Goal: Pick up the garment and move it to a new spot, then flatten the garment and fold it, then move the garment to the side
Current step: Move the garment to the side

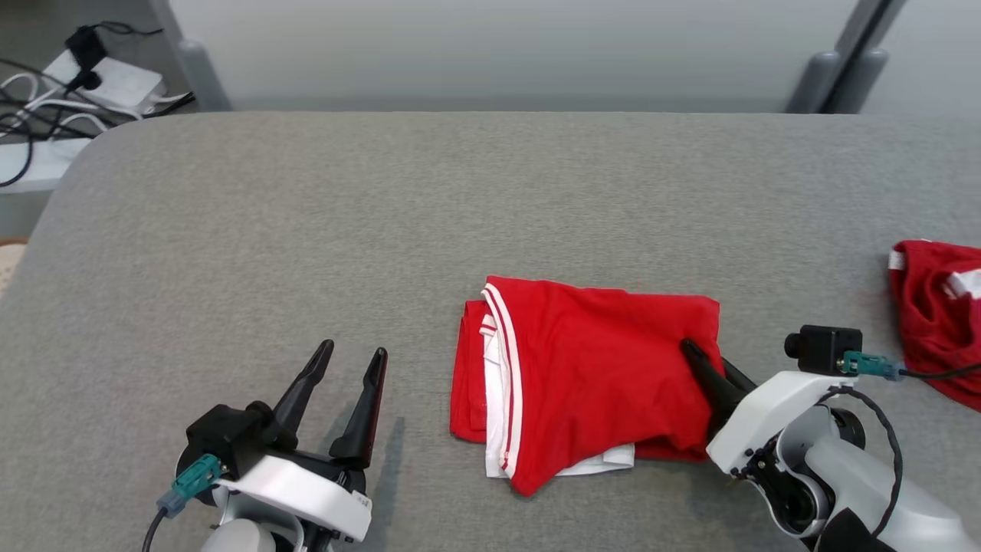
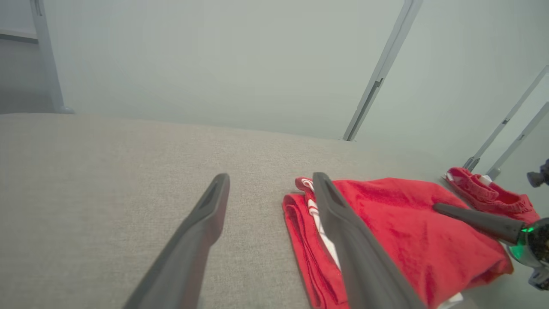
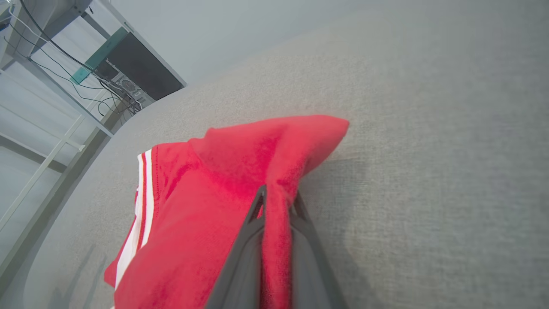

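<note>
Right gripper (image 1: 703,360) first: its two long dark fingers are pinched together on the right-hand edge of the red knit garment with white striped trim (image 1: 590,360). The right wrist view shows it plainly, a ridge of red cloth squeezed up between the closed fingers (image 3: 296,204). Over on the other side, the left gripper (image 1: 354,351) has its fingers spread wide with nothing between them, raised well above the grey fabric-covered table (image 1: 306,215), just beside the garment's left edge and apart from it.

Where's the garment? Right of centre on the table, near the robot's edge, lying as a compact, layered rectangle. The white-striped band runs down its left side and a strip of white inner layer pokes out at the near edge.

So how far along are we? It looks to me like the flattening and folding are done, if a little roughly. With that pinch on the edge, my read is that the last leg is in hand: shifting the bundle off to the side. That step is not done yet.

A second crumpled red garment with white trim (image 1: 935,314) lies well apart at the far right edge.

Writing? No brand, label or lettering I can read. A small white patch on that second garment may be a tag, but it's too small to tell.
</note>
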You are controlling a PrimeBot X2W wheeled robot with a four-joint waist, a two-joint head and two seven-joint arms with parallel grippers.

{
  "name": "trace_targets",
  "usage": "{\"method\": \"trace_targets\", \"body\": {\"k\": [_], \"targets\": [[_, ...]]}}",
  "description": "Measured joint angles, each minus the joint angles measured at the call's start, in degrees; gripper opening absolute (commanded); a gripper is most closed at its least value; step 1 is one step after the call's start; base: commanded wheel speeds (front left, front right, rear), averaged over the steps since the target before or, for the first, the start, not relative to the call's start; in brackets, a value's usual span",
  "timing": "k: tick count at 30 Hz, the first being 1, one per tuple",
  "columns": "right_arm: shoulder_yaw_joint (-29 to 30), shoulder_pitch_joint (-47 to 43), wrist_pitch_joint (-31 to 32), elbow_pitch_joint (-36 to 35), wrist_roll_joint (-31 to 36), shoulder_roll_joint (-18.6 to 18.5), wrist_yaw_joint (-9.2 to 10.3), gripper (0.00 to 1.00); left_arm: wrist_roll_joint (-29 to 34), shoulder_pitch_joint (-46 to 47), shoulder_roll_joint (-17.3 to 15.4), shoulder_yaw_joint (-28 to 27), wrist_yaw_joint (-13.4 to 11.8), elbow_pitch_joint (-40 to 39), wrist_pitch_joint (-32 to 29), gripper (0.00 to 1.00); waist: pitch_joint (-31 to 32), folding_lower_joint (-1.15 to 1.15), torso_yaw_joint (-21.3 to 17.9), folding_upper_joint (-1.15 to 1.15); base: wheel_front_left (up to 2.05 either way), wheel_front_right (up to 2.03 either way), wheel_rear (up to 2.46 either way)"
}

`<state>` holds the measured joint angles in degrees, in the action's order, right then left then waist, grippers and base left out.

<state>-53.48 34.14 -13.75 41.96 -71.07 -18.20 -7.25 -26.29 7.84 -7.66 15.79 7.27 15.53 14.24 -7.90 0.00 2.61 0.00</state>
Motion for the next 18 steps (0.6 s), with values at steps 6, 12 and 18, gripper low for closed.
{"method": "trace_targets", "body": {"k": [6, 12, 18], "targets": [[0.7, -1.9, -0.4, -0.6, 0.0, 0.2, 0.00, 0.00, 0.0, 1.3, -0.8, 0.0, 0.0, -0.4, 0.0, 1.00, 0.6, 0.00, -7.3, 0.00, 0.00, 0.00, 0.00], [1.5, -3.1, -0.4, -2.1, 0.5, 0.1, 0.00, 0.00, 0.0, 1.3, -1.0, -0.7, 0.0, -1.1, 0.0, 1.00, 0.2, 0.00, -14.9, 0.00, 0.00, 0.00, 0.00], [2.8, -3.1, -0.4, -2.8, 2.9, 0.2, 0.00, 0.00, 1.1, 1.5, -1.1, -1.2, 0.0, -1.8, 0.0, 1.00, -0.9, 0.00, -20.0, 0.00, 0.00, 0.00, 0.00]]}}
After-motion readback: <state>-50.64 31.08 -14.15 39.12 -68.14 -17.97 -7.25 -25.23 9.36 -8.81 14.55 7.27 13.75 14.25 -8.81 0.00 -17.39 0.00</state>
